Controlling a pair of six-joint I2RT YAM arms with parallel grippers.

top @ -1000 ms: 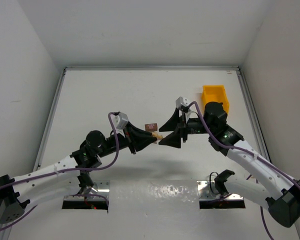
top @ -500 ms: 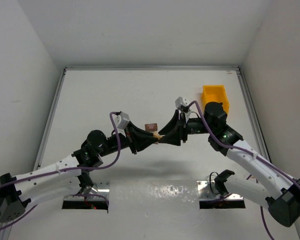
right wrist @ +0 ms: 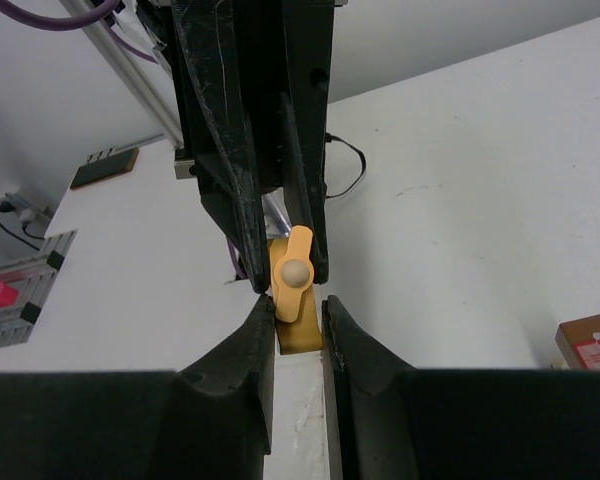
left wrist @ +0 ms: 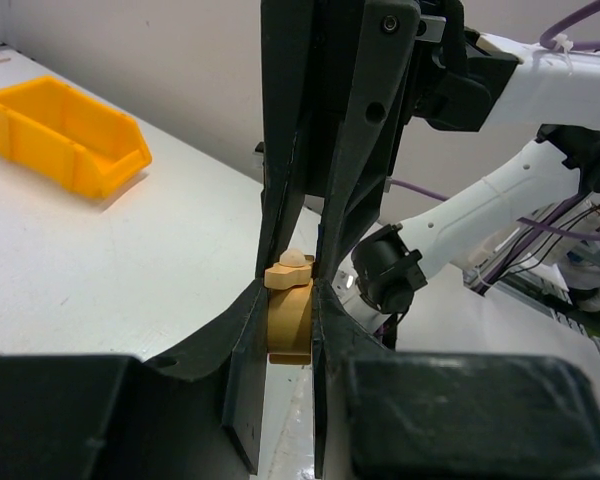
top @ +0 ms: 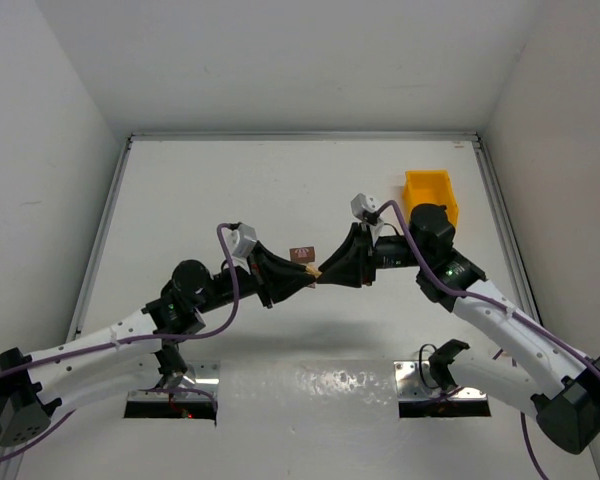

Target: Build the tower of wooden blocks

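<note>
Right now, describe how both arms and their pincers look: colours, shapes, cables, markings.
The left arm and right arm have white shells between black joints. A purple cable loops along each. A grey camera box sits at each wrist. The left pincer and right pincer are black, with two long tapering fingers. A green light glows on the right arm.

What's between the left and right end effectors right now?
A pale tan wooden block with a round knob, gripped by the left end effector and the right end effector. Both wrist views show it.
</note>
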